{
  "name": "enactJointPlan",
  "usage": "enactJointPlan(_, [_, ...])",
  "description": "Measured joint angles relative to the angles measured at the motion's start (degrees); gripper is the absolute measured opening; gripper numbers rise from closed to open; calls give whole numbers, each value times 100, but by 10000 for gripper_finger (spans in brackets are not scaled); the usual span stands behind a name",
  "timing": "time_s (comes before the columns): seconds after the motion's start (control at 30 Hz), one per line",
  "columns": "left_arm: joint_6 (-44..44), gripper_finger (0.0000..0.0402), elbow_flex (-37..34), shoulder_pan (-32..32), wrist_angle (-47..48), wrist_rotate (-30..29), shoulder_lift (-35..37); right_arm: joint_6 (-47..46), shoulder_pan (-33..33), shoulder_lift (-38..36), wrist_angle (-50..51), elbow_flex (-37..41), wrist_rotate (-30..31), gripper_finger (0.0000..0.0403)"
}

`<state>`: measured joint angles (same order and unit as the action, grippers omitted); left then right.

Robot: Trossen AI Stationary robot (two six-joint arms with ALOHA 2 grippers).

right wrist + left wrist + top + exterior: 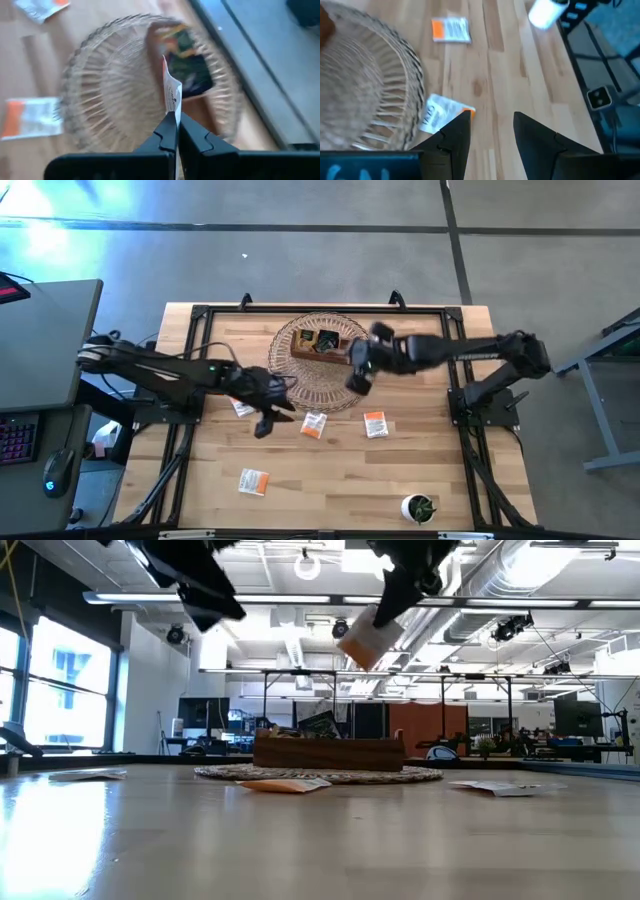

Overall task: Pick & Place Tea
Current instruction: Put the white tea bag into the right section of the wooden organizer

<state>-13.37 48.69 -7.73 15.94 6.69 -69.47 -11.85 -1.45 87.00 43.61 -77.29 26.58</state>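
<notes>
Right pincer [176, 131] clamped on tea sachet [171, 95]

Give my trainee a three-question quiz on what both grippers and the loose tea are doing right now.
1. True or false: the right gripper is shut on a sachet.
2. The left gripper is: A) open, B) holding a sachet.
3. How many sachets lie flat on the table in the high view?

Key: 1 true; 2 A; 3 four, one partly hidden by the left arm.
</notes>
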Motion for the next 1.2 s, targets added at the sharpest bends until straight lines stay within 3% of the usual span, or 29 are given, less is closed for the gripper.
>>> enactJointPlan(0.17, [1,147,2,22,223,-465,434,532,-843,565,802,-589,-407,0])
enactJointPlan(0.27, [2,147,2,20,361,-743,472,1040,-1249,853,722,-561,-897,0])
enactJointPlan(0.5, [0,147,0,21,799,-1042,441,1563,-1848,1310,418,-499,-1361,0])
enactJointPlan(0.87, [0,147,0,20,825,-1229,413,2019,-2115,1558,489,-501,-1907,4])
enactJointPlan(1.2, [-103,147,0,20,806,-1243,413,2997,-2147,1630,431,-501,-1560,45])
